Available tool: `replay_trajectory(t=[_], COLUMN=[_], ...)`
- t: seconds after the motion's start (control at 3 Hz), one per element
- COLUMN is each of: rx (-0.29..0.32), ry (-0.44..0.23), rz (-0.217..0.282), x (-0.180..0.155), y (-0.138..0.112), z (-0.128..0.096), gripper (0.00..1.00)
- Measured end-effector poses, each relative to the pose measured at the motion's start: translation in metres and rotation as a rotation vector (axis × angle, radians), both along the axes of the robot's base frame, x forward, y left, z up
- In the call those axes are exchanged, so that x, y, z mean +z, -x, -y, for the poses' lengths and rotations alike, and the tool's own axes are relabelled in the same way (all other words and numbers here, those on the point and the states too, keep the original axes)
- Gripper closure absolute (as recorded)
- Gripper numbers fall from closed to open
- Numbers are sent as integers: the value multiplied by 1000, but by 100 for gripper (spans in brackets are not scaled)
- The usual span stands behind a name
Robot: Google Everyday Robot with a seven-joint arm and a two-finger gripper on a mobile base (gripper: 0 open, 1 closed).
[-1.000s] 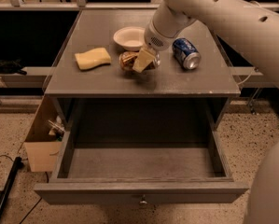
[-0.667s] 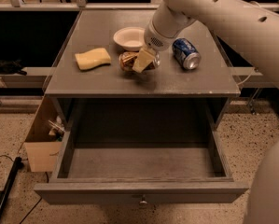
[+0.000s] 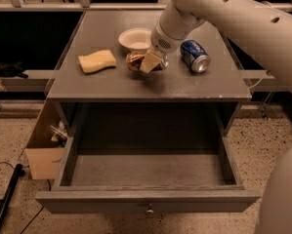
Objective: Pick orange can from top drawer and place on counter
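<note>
Far left, floor level: thin black pole (image 3: 5, 201) lying slanted on the speckled floor. Just right of it, an open brown cardboard box (image 3: 42, 147) sits against the cabinet's left side, with some small clutter inside that is too unclear to name.

The wide grey-painted wooden top drawer (image 3: 146, 199) is pulled fully out toward the camera. A small round metal knob (image 3: 149, 210) sits at its front centre.

On the flat grey wooden counter (image 3: 135, 86) above, left to right:
- soft yellow rectangular sponge (image 3: 97, 61), lying flat, left of centre
- small round white bowl (image 3: 135, 38), upright, further back
- shiny coppery orange can (image 3: 134, 61), down at the counter surface, near the middle, just in front of the bowl and well out of the drawer
- tan-tipped two-finger gripper (image 3: 149, 62), right on the orange can and overlapping its right side. Grip state: cannot tell from this view, since the opening is hidden
- blue drink can with silver end (image 3: 195, 56), lying on its side, right of the gripper and apart from it

The thick white robot arm (image 3: 223, 11) comes down from the upper right to the gripper.
</note>
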State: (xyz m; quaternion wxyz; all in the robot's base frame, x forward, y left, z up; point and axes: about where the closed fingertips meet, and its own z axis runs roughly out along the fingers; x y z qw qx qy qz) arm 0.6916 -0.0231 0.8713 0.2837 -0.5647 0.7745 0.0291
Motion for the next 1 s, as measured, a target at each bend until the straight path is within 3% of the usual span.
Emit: replay_trajectory(t=[0.33,1.0], rx=[0,1], ry=[0,0], rz=[0,-1], x=[0,-1], y=[0,0], z=[0,-1], gripper=[5,0])
